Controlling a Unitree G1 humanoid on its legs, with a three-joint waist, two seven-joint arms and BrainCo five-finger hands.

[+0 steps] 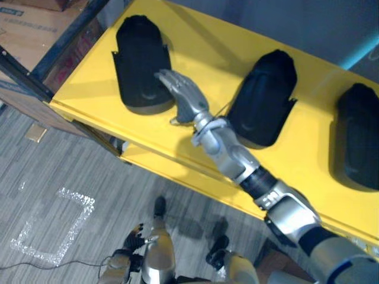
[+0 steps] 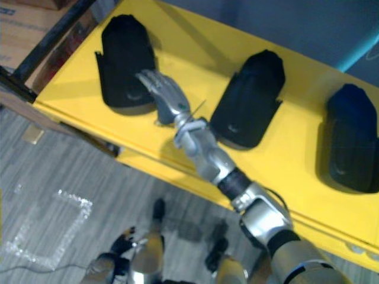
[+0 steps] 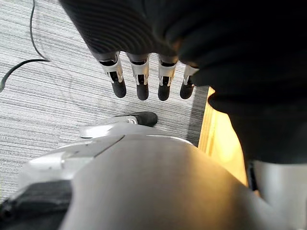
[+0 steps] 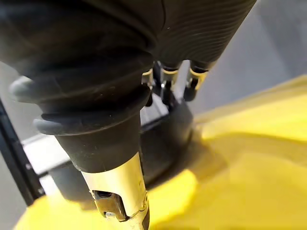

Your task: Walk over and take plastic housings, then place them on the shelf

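Three black plastic housings lie on the yellow shelf: a left one, a middle one and a right one. My right hand reaches over the shelf between the left and middle housings. It is open, and its straight fingers rest on the near right edge of the left housing. My left hand hangs low over the floor, its fingers straight and holding nothing.
A lower yellow shelf level juts out under the top one. A dark frame post and cardboard boxes stand at the upper left. A white taped square marks the grey floor.
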